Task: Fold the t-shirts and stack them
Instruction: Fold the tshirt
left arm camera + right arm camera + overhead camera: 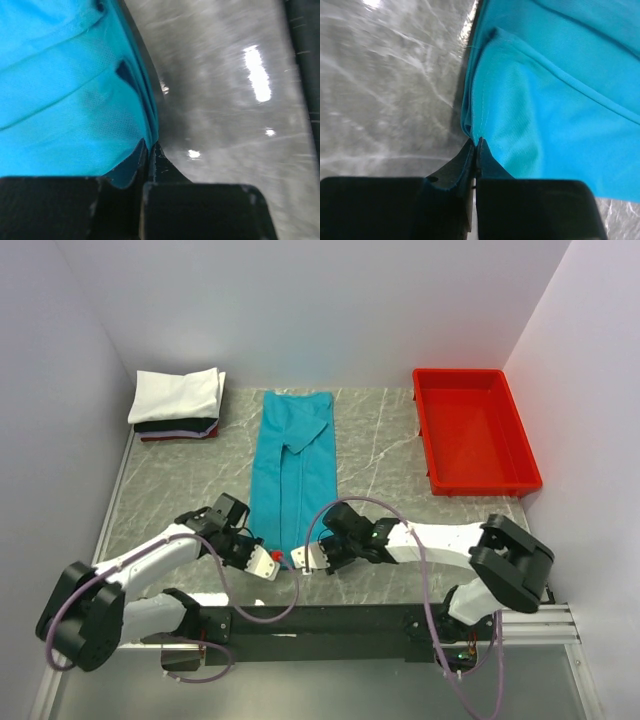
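Observation:
A teal-blue t-shirt (pixel 293 465) lies folded into a long narrow strip down the middle of the table. My left gripper (pixel 262 558) is shut on the shirt's near left corner; in the left wrist view the cloth (pixel 70 100) is pinched between the black fingers (pixel 165 175). My right gripper (pixel 303 558) is shut on the near right corner; in the right wrist view the hem (pixel 540 100) runs into the closed fingertips (pixel 468 155). A stack of folded t-shirts (pixel 178 403), white on top with dark and red below, sits at the far left.
A red plastic tray (pixel 472 430) stands at the far right. White walls close in the table on the left, back and right. The grey marble tabletop (pixel 385 440) shows between the shirt and the tray.

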Motion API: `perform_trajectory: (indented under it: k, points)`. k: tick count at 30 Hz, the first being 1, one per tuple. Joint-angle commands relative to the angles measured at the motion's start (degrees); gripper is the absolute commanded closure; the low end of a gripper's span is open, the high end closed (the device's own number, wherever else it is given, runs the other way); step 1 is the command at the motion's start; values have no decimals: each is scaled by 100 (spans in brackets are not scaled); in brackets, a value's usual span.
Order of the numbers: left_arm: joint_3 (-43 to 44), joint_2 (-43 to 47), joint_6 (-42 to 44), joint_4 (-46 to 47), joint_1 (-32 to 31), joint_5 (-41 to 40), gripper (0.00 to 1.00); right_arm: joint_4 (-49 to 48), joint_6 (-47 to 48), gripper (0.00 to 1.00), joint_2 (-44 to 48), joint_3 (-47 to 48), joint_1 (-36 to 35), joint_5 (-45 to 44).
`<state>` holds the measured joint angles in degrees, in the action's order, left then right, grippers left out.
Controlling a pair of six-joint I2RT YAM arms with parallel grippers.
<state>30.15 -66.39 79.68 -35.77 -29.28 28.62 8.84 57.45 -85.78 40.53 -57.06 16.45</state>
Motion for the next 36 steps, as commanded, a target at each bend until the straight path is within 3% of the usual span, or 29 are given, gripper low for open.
perform_trajectory:
  k: [1,6,9,11,21,36]
  points:
    - [280,538,12,-983,-183,468,99,275,-243,100,814,-89,-147,323]
    - [526,1355,-180,-1652,-289,882,100,724,-480,100,1625,-222,-359,869]
    - [912,1165,-497,-1661,-237,654,99,741,-507,100,1609,24,-193,781]
    - [1280,919,-218,-1758,-27,644,99,794,-314,100,1503,296,175,851]
    - [2714,-1154,715,-1758,1353,1058,99,1189,1066,100,186,1606,1582,1475]
    - [5342,-4046,1120,-1705,1952,1049,99,2218,2033,100,-2345,4339,2647,1932]
